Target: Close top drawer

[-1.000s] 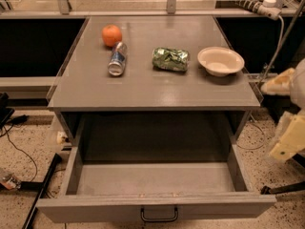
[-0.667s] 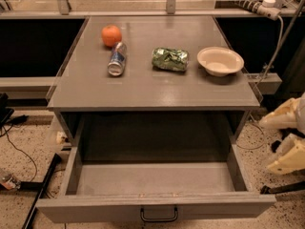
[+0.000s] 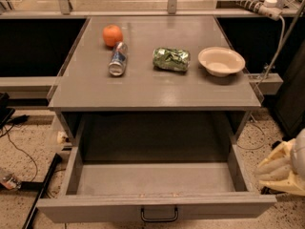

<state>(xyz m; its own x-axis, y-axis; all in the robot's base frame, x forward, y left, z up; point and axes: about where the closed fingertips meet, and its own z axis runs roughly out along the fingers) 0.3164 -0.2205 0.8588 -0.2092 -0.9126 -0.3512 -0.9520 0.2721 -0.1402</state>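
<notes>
The top drawer stands pulled far open, a wide, shallow grey box lying level. Its flat grey front panel carries a small black U-shaped handle at the centre. The gripper hangs at the lower right. The drawer lies just left of it, with its right front corner nearest.

One orange, can, bowl; gripper lower-right

Cream-yellow, ribbed gripper, lower right edge
</notes>
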